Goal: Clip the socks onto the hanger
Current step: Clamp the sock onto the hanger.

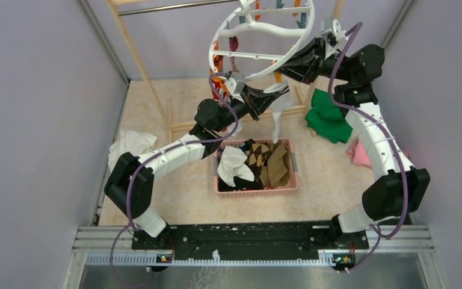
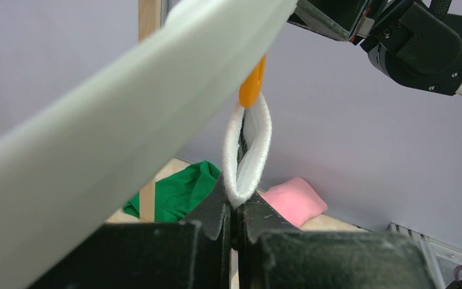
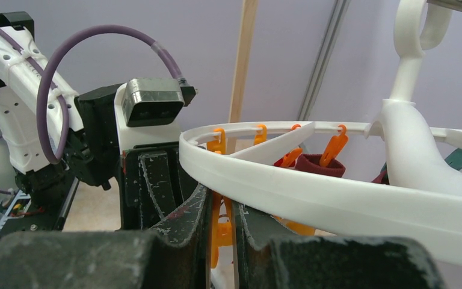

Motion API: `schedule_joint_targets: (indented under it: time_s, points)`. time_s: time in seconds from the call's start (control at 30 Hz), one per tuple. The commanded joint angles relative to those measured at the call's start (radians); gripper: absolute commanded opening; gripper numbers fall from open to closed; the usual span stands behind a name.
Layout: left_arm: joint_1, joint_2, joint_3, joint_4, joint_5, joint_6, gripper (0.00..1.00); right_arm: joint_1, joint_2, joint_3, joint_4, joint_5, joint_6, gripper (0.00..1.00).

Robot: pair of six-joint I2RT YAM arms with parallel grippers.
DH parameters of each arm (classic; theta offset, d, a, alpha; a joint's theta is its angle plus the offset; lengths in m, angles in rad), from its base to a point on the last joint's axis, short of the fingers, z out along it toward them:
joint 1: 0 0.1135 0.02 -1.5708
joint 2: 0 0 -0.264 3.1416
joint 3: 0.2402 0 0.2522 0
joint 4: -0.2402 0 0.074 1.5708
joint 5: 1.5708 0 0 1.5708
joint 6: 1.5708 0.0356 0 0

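Nearest to the lens, the left pincer (image 2: 236, 206) has its two fingers pressed together on the lower fold of a white sock (image 2: 249, 150). The cuff rises straight above the fingertips as a narrow loop. Just above this loop is the tip of an orange peg (image 2: 252, 87), touching the top of the cuff; I cannot tell whether the cloth is really between the lips of the peg or only against them. The right pincer (image 3: 222, 206), seen from its own camera, is nearly closed and pinches what I judge to be the same peg, directly under the white ring of the hanger (image 3: 337, 198). Probably it squeezes the peg open to receive the sock. The risk is in the order of letting go. If the right pincer frees the peg when only the edge of the cuff is inside, the bite will be thin, and the sock may slide out when the left one opens. A downward pull from the left side can also tilt the hanging ring and take the peg out of the right fingers. Beyond the left pincer lie a green cloth (image 2: 180, 189) and a pink cloth (image 2: 295, 201). Far below both, more socks (image 1: 264, 162) wait in the basket (image 1: 289, 186).
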Motion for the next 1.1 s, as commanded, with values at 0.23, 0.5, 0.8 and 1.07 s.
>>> schedule_joint_targets:
  time_s: [0.23, 0.5, 0.8, 1.07]
  points:
    - [0.003, -0.064, -0.017, 0.129, -0.037, -0.008, 0.00, 0.010, -0.024, -0.006, 0.011, -0.022, 0.002, 0.06]
    - [0.003, -0.068, -0.022, 0.140, -0.051, -0.016, 0.00, 0.009, -0.025, -0.009, 0.010, -0.023, 0.002, 0.06]
    - [0.001, -0.068, -0.037, 0.215, -0.027, -0.022, 0.00, 0.010, -0.025, -0.011, 0.009, -0.022, -0.001, 0.06]
    - [0.002, -0.066, -0.039, 0.217, -0.031, -0.016, 0.00, 0.009, -0.027, -0.011, 0.004, -0.021, 0.000, 0.08]
